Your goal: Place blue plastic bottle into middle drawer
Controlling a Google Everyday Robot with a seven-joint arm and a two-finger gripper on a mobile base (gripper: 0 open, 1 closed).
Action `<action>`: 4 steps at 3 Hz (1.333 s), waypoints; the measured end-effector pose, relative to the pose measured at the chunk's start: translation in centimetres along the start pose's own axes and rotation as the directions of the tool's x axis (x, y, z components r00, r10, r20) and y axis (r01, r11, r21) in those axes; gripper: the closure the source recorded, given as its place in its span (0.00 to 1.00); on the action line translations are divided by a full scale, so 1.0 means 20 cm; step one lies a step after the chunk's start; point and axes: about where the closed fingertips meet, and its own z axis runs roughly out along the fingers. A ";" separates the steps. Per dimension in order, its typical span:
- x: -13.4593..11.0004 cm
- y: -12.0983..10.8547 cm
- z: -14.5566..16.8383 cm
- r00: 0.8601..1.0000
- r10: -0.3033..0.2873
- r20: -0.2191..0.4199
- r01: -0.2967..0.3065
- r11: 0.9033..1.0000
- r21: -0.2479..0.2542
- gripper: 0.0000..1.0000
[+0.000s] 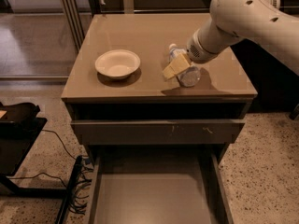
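The blue plastic bottle (186, 68) lies on its side on the cabinet top (140, 31), right of centre, with its white cap pointing to the back. My gripper (179, 69) comes down from the upper right and sits right at the bottle, its yellowish pad against the bottle's left side. The middle drawer (154, 195) is pulled out wide below the front edge, and its plain grey floor is bare.
A white bowl (117, 63) stands on the cabinet top to the left of the bottle. A drawer with a scuffed front panel (159, 130) sits slightly pulled out above the open one. Cables (77, 181) and a dark object (18, 118) lie on the floor at the left.
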 end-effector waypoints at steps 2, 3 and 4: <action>0.04 -0.03 0.01 1.000 0.009 0.017 -0.009 1.000 -0.007 0.19; 0.04 -0.03 0.01 1.000 0.009 0.017 -0.009 1.000 -0.007 0.42; 0.04 -0.03 0.01 1.000 0.009 0.017 -0.009 1.000 -0.007 0.65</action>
